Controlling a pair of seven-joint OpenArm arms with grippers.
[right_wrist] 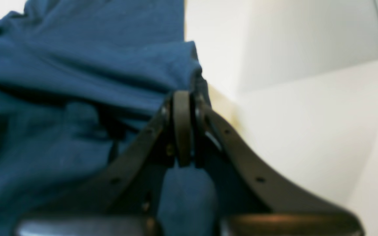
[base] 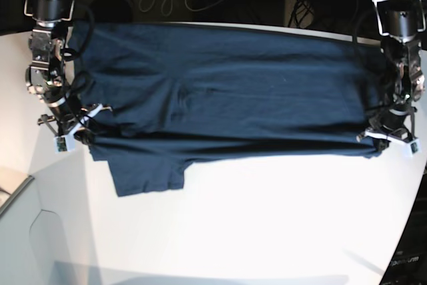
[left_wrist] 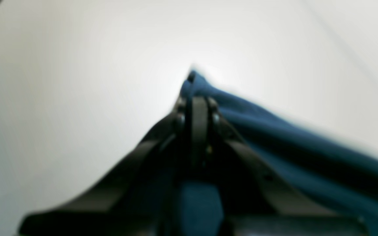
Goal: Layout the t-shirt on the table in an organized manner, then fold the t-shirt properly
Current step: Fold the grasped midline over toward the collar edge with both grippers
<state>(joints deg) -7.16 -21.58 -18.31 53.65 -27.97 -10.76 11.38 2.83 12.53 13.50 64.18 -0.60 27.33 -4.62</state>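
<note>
Left end effector [left_wrist: 192, 78] blurred | pinches t-shirt [base: 220, 91] | fingertips hidden

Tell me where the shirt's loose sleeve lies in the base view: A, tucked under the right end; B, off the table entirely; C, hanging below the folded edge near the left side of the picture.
C: the sleeve of the t-shirt sticks out below the folded edge, flat on the table.

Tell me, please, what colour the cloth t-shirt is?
Plain dark navy-blue short-sleeved cloth t-shirt; clearest in the base view.
</note>
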